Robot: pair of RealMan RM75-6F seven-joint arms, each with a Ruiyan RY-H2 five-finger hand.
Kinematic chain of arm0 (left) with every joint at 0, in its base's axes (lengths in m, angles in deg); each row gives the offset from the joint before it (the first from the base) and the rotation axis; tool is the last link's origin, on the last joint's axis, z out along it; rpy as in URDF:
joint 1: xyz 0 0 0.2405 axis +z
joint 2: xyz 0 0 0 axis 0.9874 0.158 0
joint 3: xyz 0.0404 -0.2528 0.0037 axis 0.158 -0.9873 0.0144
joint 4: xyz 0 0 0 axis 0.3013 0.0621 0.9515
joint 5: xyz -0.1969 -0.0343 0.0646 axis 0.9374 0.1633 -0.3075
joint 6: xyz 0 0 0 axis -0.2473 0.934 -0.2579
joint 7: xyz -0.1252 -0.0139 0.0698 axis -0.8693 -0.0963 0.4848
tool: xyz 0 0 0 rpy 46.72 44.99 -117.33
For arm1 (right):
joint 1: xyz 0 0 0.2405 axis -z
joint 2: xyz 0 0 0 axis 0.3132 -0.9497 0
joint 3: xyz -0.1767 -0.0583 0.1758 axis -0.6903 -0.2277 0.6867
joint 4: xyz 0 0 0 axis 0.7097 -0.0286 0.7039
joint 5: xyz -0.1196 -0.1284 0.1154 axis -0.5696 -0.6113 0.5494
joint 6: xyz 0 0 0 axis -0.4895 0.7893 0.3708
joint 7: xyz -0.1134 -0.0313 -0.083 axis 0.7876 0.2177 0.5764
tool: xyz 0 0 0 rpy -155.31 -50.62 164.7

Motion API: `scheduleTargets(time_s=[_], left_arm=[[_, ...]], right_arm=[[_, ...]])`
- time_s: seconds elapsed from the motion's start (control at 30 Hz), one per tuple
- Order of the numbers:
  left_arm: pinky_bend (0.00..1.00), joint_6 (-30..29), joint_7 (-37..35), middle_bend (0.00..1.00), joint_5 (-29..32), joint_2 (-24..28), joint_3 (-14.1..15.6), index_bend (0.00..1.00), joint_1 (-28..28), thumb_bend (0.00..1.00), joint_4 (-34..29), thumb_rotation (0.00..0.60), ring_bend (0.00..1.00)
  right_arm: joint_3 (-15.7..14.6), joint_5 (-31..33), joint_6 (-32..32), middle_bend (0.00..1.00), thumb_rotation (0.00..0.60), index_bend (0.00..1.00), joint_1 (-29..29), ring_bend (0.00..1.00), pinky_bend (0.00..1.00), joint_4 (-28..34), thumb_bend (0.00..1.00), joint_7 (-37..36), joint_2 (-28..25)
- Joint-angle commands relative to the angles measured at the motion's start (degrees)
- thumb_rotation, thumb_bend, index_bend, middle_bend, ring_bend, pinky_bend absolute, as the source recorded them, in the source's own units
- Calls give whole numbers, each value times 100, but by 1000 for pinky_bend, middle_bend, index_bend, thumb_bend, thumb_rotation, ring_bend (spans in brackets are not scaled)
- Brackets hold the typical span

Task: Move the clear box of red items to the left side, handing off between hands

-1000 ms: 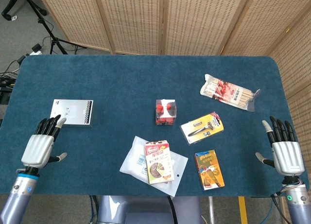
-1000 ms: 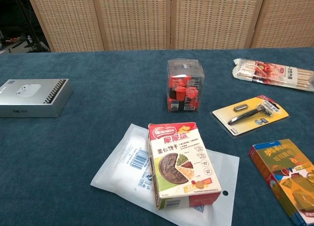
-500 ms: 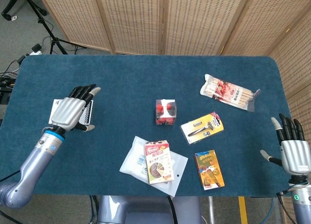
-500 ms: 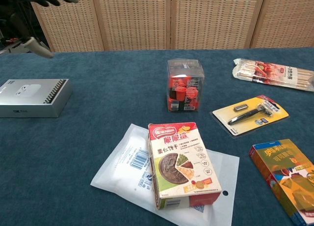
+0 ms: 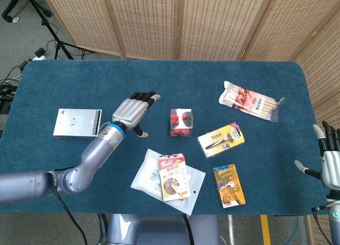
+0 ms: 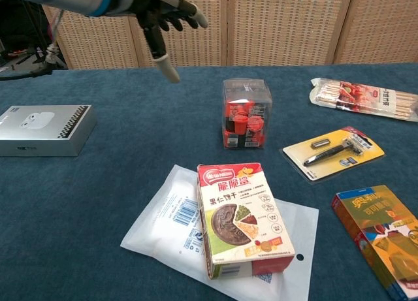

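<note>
Worktop (image 5: 159,80): blue carpet-like cover, wicker screens (image 5: 175,22) behind. Clear box (image 5: 181,121) upright, mid-worktop. Left robot hand (image 5: 133,111) and right robot hand (image 5: 330,162): fingers spread, empty.

Both views are evenly and brightly lit, with soft light from above. Shadows on the blue surface (image 5: 159,85) are faint and short, sitting close under the packages. The clear box (image 6: 246,113) shows pale reflections on its top and side walls, and the wrapped snack pack (image 5: 249,100) carries small glints of glare. The head view is sharp throughout. In the chest view the left robot hand (image 6: 164,14) is slightly soft at its fingertips, while the near cartons stay crisp.
</note>
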Motion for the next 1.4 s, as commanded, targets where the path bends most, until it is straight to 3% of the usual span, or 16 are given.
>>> scheduleTargets(time_s=[0.03,0.37,0.63,0.93,1.27,1.4], left_arm=[[0,-14,441,0,734,-489,189,0,-712,0,551,600,0],[0,66,965,0,2063,-1422,277,0,-1791,0,1784,600,0],[0,174,1313,0,2620,-2119,241,0,-2290,0,2804,600,0],[0,274,1659,0,2967,-2625,141,0,-2477,0,3556,600,0],[0,166,1971,0,3035,-2914,57,0,-2504,3,3842,600,0],[0,131,2115,0,3130,-2996,5,5,-2469,54,3906,600,0]], right_arm=[[64,54,-57,0,600,0,26,0,0,-24,2,-118,-27],[224,188,-220,0,600,0,127,0,0,-110,2,-657,-157],[314,232,-395,0,600,0,178,0,0,-167,2,-1027,-244],[385,200,-452,0,600,0,246,0,0,-208,2,-1326,-309],[418,135,-482,0,600,0,284,0,0,-225,2,-1465,-343],[422,86,-463,0,600,0,306,0,0,-200,2,-1515,-362]])
